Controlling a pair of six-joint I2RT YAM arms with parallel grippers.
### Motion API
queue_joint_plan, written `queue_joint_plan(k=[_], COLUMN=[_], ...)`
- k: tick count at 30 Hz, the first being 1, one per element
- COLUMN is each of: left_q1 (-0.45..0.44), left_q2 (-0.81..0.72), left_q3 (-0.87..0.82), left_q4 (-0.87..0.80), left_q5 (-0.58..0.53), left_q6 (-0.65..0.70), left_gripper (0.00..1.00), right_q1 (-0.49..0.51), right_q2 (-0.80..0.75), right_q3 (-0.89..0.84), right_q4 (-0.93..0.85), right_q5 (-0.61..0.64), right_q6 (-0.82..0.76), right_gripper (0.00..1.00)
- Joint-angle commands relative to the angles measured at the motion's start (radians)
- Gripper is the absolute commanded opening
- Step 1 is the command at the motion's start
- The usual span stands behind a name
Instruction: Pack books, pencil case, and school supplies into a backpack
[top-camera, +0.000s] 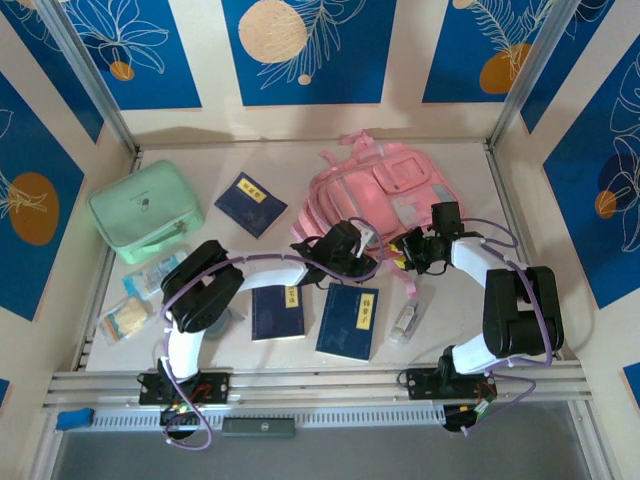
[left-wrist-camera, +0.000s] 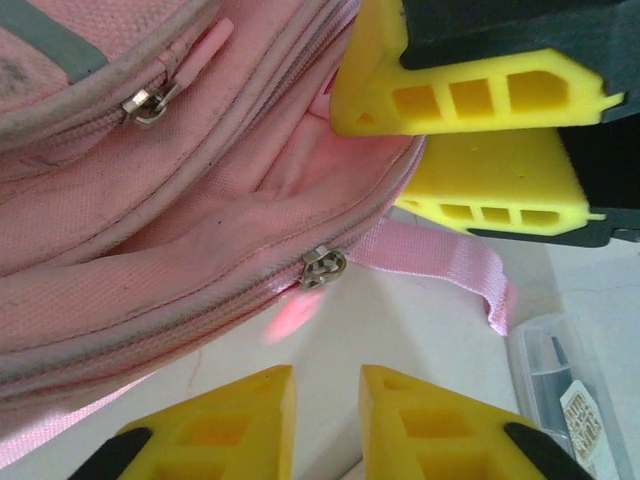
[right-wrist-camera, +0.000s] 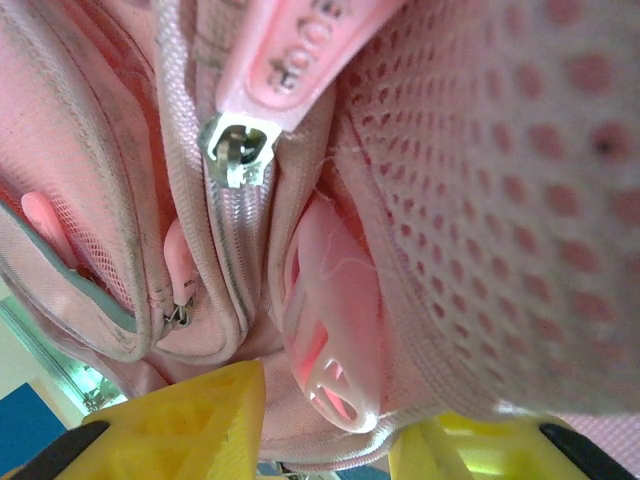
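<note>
My right gripper (right-wrist-camera: 330, 425) has its fingers apart on either side of the open edge of the backpack (top-camera: 385, 185). My left gripper (left-wrist-camera: 325, 385) stands a little open just beside the zipper slider (left-wrist-camera: 322, 267) and holds nothing. The books (top-camera: 277, 311) lie near the backpack's front. If the thin fabric slips from between my right fingers, the pocket may fall shut.

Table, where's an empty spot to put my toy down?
Bare table runs along the back wall, between the mint-green case and the backpack, behind the far book. A narrow strip lies right of the backpack. Crowded: the front, with two books, packets, the bottle and both arms.
</note>
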Motion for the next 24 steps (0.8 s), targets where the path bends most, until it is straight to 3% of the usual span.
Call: queue_joint_plan(k=[1, 12, 15, 24], left_q1=[0.012, 0.025, 0.033, 0.032], left_q2=[0.032, -0.010, 0.030, 0.107], left_q3=[0.033, -0.005, 0.016, 0.073], left_q4=[0.014, 0.064, 0.045, 0.090], left_q5=[0.027, 0.052, 0.123, 0.087], left_q6=[0.028, 0.013, 0.021, 0.029], left_gripper=[0.27, 0.48, 0.50, 0.52], right_q1=[0.003, -0.003, -0.003, -0.004], right_q2=[0.016, 0.034, 0.044, 0.057], right_q3=[0.004, 0.004, 0.014, 0.019], right_q4=[-0.007, -0.005, -0.009, -0.013], right_q5=[0.002, 0.004, -0.005, 0.005], right_q6=[-0.022, -0.031, -0.034, -0.034], right_gripper=[0.35, 0.33, 0.32, 0.32])
